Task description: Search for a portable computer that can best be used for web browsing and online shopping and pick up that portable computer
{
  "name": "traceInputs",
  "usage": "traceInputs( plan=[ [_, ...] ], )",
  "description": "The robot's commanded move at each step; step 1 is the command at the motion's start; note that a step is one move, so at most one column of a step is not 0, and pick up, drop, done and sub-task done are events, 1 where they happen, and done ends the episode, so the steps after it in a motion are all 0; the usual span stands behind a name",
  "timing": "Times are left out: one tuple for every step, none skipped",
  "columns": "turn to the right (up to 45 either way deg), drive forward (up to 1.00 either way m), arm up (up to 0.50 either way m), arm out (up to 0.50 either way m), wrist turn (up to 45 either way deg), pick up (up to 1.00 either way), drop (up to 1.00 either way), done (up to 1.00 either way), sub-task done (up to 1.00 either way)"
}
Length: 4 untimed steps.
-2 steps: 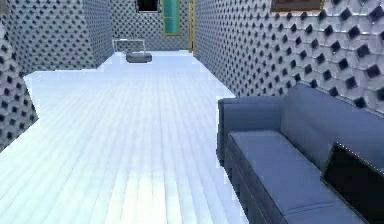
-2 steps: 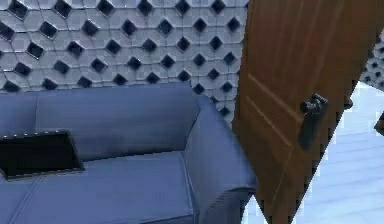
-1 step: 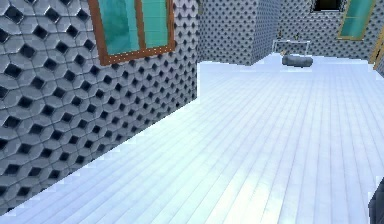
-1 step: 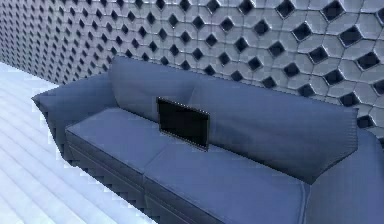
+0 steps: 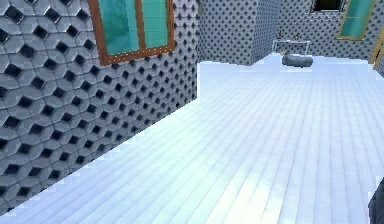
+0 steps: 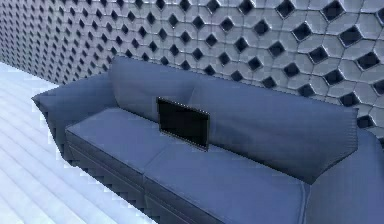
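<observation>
A blue-grey sofa (image 6: 200, 165) runs across the arm side view, its back close against a wall (image 6: 250, 40) covered in a grey pattern of dark diamonds. On the sofa's seat, about midway along, a dark flat rectangle with a thin pale edge stands upright and leans on the back cushion. It is probably the laptop (image 6: 183, 122), though no keyboard can be made out from this angle. It sits where the two seat cushions meet, well apart from both armrests. The far left armrest curves out over a floor (image 6: 25, 150) of pale planks.

In the forward view the same pale planks stretch far ahead. The patterned wall lines the left side, and set in it is a window (image 5: 135, 25) with a brown wooden frame and teal panes. Far off, near the back wall, a small dark grey lump (image 5: 297, 59) lies on the planks; it is too small to name. At the far right a second window (image 5: 358, 18) with a yellowish frame shows at the top edge.

How the gripper's jaws stand cannot be told.
</observation>
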Motion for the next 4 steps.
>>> traceInputs(
  plan=[
    [0.0,0.0,0.02,0.0,0.0,0.0,0.0,0.0,0.0],
    [0.0,0.0,0.0,0.5,0.0,0.0,0.0,0.0,0.0],
    [0.0,0.0,0.0,0.0,45.0,0.0,0.0,0.0,0.0],
    [0.0,0.0,0.0,0.0,45.0,0.0,0.0,0.0,0.0]
  ],
)
